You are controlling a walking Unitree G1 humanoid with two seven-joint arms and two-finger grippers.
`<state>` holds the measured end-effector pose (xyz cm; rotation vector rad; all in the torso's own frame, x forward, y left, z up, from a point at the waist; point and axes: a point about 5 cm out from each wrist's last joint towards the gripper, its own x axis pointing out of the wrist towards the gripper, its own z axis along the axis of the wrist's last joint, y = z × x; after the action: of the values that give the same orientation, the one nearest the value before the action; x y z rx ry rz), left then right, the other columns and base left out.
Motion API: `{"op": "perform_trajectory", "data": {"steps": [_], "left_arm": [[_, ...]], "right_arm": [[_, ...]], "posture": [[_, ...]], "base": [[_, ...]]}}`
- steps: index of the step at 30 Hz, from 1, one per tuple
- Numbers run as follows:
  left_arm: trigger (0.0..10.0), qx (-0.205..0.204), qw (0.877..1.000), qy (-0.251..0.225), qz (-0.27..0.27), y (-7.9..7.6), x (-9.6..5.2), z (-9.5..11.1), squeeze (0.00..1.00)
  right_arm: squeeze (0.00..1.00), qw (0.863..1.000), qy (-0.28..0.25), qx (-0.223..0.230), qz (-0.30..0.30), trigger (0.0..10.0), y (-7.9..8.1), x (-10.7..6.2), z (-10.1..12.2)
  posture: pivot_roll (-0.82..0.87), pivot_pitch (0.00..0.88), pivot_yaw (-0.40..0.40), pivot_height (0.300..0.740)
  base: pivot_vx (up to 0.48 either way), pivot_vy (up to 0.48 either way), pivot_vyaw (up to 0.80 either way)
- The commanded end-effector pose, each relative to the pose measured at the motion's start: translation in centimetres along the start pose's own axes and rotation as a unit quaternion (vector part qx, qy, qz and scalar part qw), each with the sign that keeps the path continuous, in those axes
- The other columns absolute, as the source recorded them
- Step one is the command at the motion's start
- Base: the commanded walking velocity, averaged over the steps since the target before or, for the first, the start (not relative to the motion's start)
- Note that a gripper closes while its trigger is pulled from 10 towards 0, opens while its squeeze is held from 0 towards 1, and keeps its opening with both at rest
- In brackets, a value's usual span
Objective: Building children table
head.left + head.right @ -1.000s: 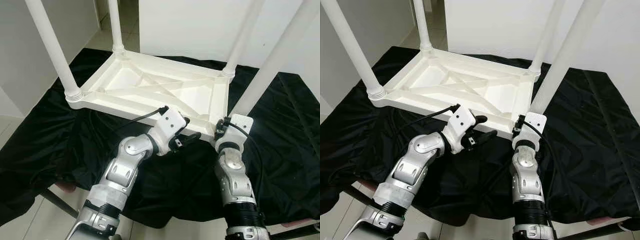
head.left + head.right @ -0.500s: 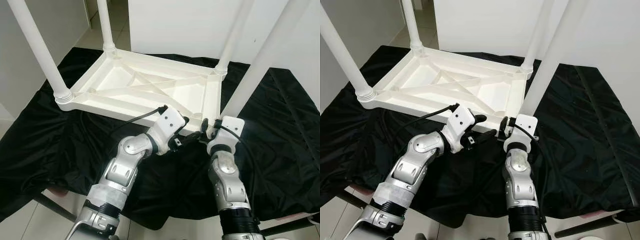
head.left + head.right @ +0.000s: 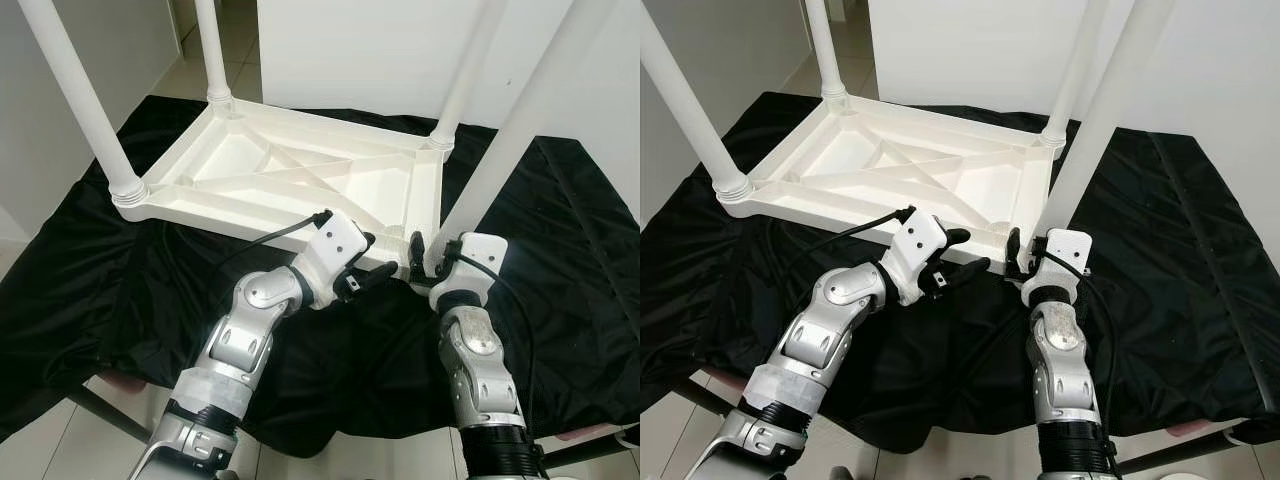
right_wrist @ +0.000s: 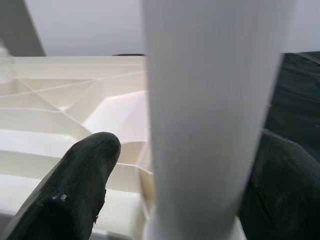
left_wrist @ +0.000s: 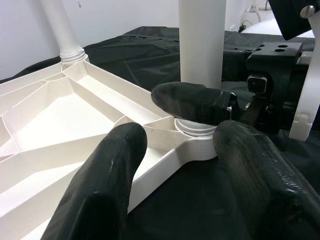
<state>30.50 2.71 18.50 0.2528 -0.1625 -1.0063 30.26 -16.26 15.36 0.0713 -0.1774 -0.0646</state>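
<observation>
Head views: the upside-down white plastic children's table (image 3: pixel 300 175) is lying on a black cloth (image 3: pixel 90 270), just ahead of both pincers. The right pincer (image 3: pixel 1025 252) is straddling the near white round leg (image 3: pixel 500 150) at its base.

Left wrist: the left pincer (image 5: pixel 180 165) is spread wide at the table's near rim, gripping nothing.

Right wrist: fingers (image 4: pixel 82 175) either side of the leg, contact unclear. A skewed push could probably pop it loose. Leg tops are cut off.

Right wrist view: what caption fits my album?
Right end effector straddling a round white plastic leg above the upturned white plastic tabletop.
</observation>
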Motion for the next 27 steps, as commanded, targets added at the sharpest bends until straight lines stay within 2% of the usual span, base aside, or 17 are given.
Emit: {"op": "perform_trajectory", "data": {"steps": [1, 4, 8, 9, 11, 12, 13, 14, 15, 17, 19, 21, 25, 26, 27], "left_arm": [[10.0, -0.002, 0.999, 0.0, 0.046, 0.4, 0.0, 0.2, 0.0], [10.0, -0.002, 0.999, 0.0, 0.046, 0.4, 0.1, 0.2, 0.0], [10.0, -0.004, 0.999, -0.001, 0.046, 0.4, 0.0, 0.2, 0.0], [10.0, -0.005, 0.999, -0.001, 0.046, 0.3, 0.1, 0.2, 0.0], [10.0, -0.005, 0.999, -0.001, 0.046, 0.3, 0.1, 0.2, 0.0], [10.0, -0.006, 0.999, 0.0, 0.045, 0.2, 0.1, 0.1, 0.0], [10.0, -0.006, 0.999, 0.0, 0.045, 0.2, 0.1, 0.1, 0.0], [10.0, -0.006, 0.999, 0.0, 0.043, 0.2, 0.1, 0.1, 0.0], [10.0, -0.006, 0.999, 0.0, 0.043, 0.2, 0.1, 0.1, 0.0], [10.0, -0.005, 0.999, 0.001, 0.043, 0.2, 0.0, 0.1, 0.0], [10.0, -0.005, 0.999, 0.001, 0.043, 0.2, 0.0, 0.1, 0.0], [10.0, -0.004, 0.999, 0.0, 0.043, 0.3, 0.1, 0.2, 0.0], [10.0, -0.002, 0.999, 0.0, 0.043, 0.3, 0.1, 0.2, 0.0], [10.0, -0.002, 0.999, 0.0, 0.043, 0.3, 0.1, 0.2, 0.0], [10.0, -0.002, 0.999, 0.0, 0.043, 0.3, 0.1, 0.2, 0.0]], "right_arm": [[0.0, 1.0, -0.01, 0.001, 0.001, 10.0, -0.3, 0.1, 0.5], [0.0, 1.0, -0.009, 0.001, -0.001, 10.0, -0.3, 0.2, 0.5], [0.0, 1.0, -0.005, -0.002, 0.027, 10.0, 0.0, -0.1, 0.2], [0.0, 0.998, 0.001, -0.008, 0.06, 10.0, -0.2, -0.2, 0.0], [0.0, 0.998, 0.001, -0.008, 0.06, 10.0, -0.2, -0.2, 0.0], [0.0, 0.996, 0.008, -0.024, 0.085, 10.0, -0.6, 0.0, -0.2], [0.0, 0.996, 0.008, -0.024, 0.085, 10.0, -0.6, 0.0, -0.2], [0.0, 0.988, 0.024, -0.048, 0.148, 10.0, -1.7, 0.6, -0.4], [0.0, 0.988, 0.024, -0.048, 0.148, 10.0, -1.7, 0.6, -0.4], [0.0, 0.979, 0.033, -0.069, 0.186, 10.0, -2.4, 1.1, -0.4], [0.0, 0.979, 0.033, -0.069, 0.186, 10.0, -2.4, 1.1, -0.4], [0.0, 0.97, 0.045, -0.088, 0.22, 10.0, -3.0, 1.9, -0.3], [0.0, 0.962, 0.058, -0.106, 0.246, 10.0, -3.4, 2.7, -0.2], [0.0, 0.958, 0.065, -0.115, 0.256, 4.2, -3.6, 3.0, -0.4], [0.0, 0.958, 0.065, -0.115, 0.256, 4.2, -3.6, 3.0, -0.4]], "posture": [[-0.02, 0.079, -0.025, 0.74], [-0.02, 0.079, -0.025, 0.74], [-0.02, 0.084, -0.025, 0.74], [-0.02, 0.086, -0.023, 0.74], [-0.02, 0.086, -0.023, 0.74], [-0.02, 0.088, -0.021, 0.74], [-0.02, 0.088, -0.021, 0.74], [-0.02, 0.088, -0.021, 0.74], [-0.02, 0.088, -0.021, 0.74], [-0.02, 0.088, -0.021, 0.74], [-0.02, 0.088, -0.021, 0.74], [-0.02, 0.085, -0.02, 0.74], [-0.01, 0.08, -0.022, 0.74], [-0.01, 0.079, -0.023, 0.74], [-0.01, 0.079, -0.023, 0.74]], "base": [[0.0, 0.0, 0.0], [0.0, 0.0, 0.0], [0.0, 0.0, 0.0], [0.0, 0.0, 0.0], [0.0, 0.0, 0.0], [0.0, 0.0, 0.0], [0.0, 0.0, 0.0], [0.0, 0.0, 0.0], [0.0, 0.0, 0.0], [0.0, 0.0, 0.0], [0.0, 0.0, 0.0], [0.0, 0.0, 0.0], [0.0, 0.0, 0.0], [0.0, 0.0, 0.0], [0.0, 0.0, 0.0]]}}
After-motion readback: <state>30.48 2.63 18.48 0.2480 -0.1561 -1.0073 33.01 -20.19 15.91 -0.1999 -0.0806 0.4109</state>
